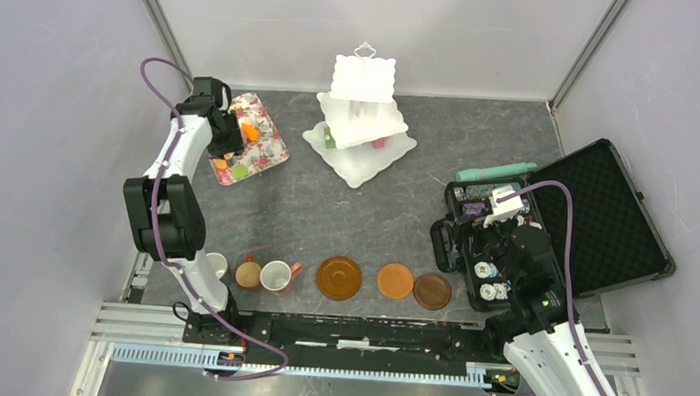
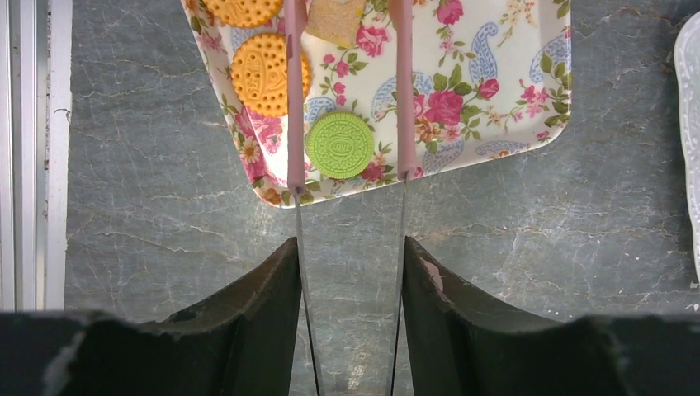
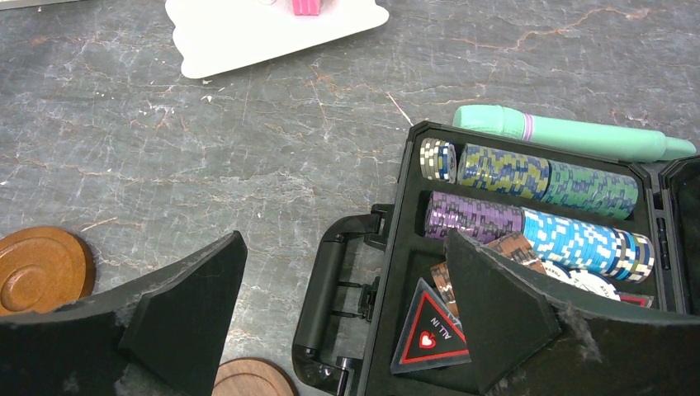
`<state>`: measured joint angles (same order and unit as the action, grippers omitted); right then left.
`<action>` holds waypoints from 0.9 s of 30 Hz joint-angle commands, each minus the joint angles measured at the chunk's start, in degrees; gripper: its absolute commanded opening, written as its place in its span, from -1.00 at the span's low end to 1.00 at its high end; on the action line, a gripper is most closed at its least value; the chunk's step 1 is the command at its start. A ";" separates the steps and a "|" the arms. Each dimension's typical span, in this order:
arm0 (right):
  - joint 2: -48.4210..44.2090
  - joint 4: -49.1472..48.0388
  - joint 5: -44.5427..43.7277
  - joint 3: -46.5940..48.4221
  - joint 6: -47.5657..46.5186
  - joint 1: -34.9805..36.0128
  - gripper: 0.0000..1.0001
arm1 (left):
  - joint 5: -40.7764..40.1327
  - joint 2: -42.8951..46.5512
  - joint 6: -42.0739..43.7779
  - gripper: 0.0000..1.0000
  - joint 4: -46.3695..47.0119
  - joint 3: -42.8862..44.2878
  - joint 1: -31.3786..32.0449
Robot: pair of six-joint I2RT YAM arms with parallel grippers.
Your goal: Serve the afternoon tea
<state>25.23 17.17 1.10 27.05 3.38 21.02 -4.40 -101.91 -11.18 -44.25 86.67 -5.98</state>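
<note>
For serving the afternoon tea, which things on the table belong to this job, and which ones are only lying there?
Belong to the job:
toy biscuits
white three-tier stand
three mugs
three saucers
pink tongs in the left gripper

Only lying there:
black case of poker chips
mint-green tube beside it
floral tray under the biscuits

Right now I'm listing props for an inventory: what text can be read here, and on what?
"ALL IN": on the triangular marker in the chip case.
Green biscuit: embossed word, too blurred to read.
Orange biscuit: embossed pattern, nothing readable.
Chips: edge stripes only, no readable text.
</note>
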 commanded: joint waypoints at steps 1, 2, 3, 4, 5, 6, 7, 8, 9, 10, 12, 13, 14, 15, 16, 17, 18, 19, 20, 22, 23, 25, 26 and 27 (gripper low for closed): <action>0.12 -2.46 -0.04 -0.39 0.49 0.34 0.96 | 0.04 -1.01 1.32 -0.01 0.66 2.28 -0.11; 0.23 -2.32 -0.05 -0.33 0.45 0.34 0.96 | 0.29 -1.14 1.18 -0.03 0.66 2.19 -0.09; 0.30 -2.28 -0.05 -0.33 0.41 0.39 0.96 | 0.40 -1.24 1.03 -0.07 0.66 2.18 -0.09; 0.40 -2.28 -0.12 -0.33 0.42 0.35 0.96 | 0.27 -1.36 0.96 -0.10 0.45 2.18 -0.09; 0.49 -2.23 -0.26 -0.33 0.46 0.35 0.96 | -0.38 -1.45 0.90 -0.14 0.16 2.18 -0.13; 0.56 -2.15 -0.40 -0.24 0.41 0.33 0.96 | -0.71 -1.39 0.82 -0.18 -0.03 2.11 -0.09; 0.58 -2.13 -0.44 -0.24 0.41 0.35 0.96 | -0.55 -1.39 0.58 -0.24 -0.32 2.18 -0.11; 0.59 -2.09 -0.40 -0.24 0.42 0.35 0.96 | -0.06 -1.00 0.33 -0.29 -0.36 2.23 -0.04; 0.39 -2.13 -0.40 -0.18 0.42 0.41 0.96 | 0.35 -0.39 0.04 -0.34 -0.31 2.06 0.03; 0.25 -2.13 -0.39 -0.23 0.45 0.43 0.96 | 0.28 0.19 -0.27 -0.40 0.05 1.74 0.17; 0.12 -2.10 -0.40 -0.30 0.41 0.50 0.96 | 0.41 1.22 -0.58 -0.46 0.55 1.31 0.26; 0.11 -2.12 -0.40 -0.24 0.42 0.54 0.96 | 0.43 1.67 -0.67 -0.50 0.81 1.15 0.22; 0.14 -2.11 -0.48 -0.22 0.41 0.52 0.96 | 0.24 2.19 -0.68 -0.53 1.27 0.77 0.19; 0.23 -1.99 -0.66 -0.19 0.41 0.52 0.96 | -0.15 2.85 -0.73 -0.56 1.81 0.16 0.26; 0.40 -1.98 -0.75 -0.15 0.47 0.52 0.96 | -0.45 3.28 -0.89 -0.59 2.17 -0.29 0.26; 0.43 -1.96 -0.75 -0.13 0.41 0.52 0.96 | -0.45 3.61 -1.16 -0.64 2.26 -0.45 0.27; 0.56 -1.96 -0.75 -0.15 0.40 0.52 0.96 | 0.07 3.95 -1.29 -0.70 2.24 -0.45 0.25; 0.57 -1.94 -0.63 -0.15 0.47 0.59 0.96 | 0.65 4.22 -1.54 -0.74 2.24 -0.38 0.33; 0.54 -2.00 -0.62 -0.15 0.46 0.55 0.96 | 0.71 4.50 -1.64 -0.79 2.28 -0.47 0.35; 0.50 -1.96 -0.75 -0.15 0.43 0.60 0.96 | -0.82 5.18 -1.65 -0.84 2.55 -1.38 0.53; 0.60 -1.89 -0.75 -0.15 0.41 0.61 0.96 | -1.39 5.39 -1.78 -0.86 2.82 -1.94 0.48; 0.87 -1.88 -0.75 -0.15 0.46 0.60 0.96 | -0.75 5.54 -2.24 -0.89 2.69 -1.91 0.61; 1.03 -1.94 -0.75 -0.15 0.41 0.61 0.96 | -0.29 5.77 -2.50 -0.89 2.52 -1.71 0.79; 1.10 -1.80 -0.75 0.01 0.47 0.60 0.96 | -0.27 6.23 -2.60 -0.90 2.06 -1.55 1.15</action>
<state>25.71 17.17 1.04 27.05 3.38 21.39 -4.49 -98.83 -11.33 -43.79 85.08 -5.65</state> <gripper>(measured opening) 0.979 0.441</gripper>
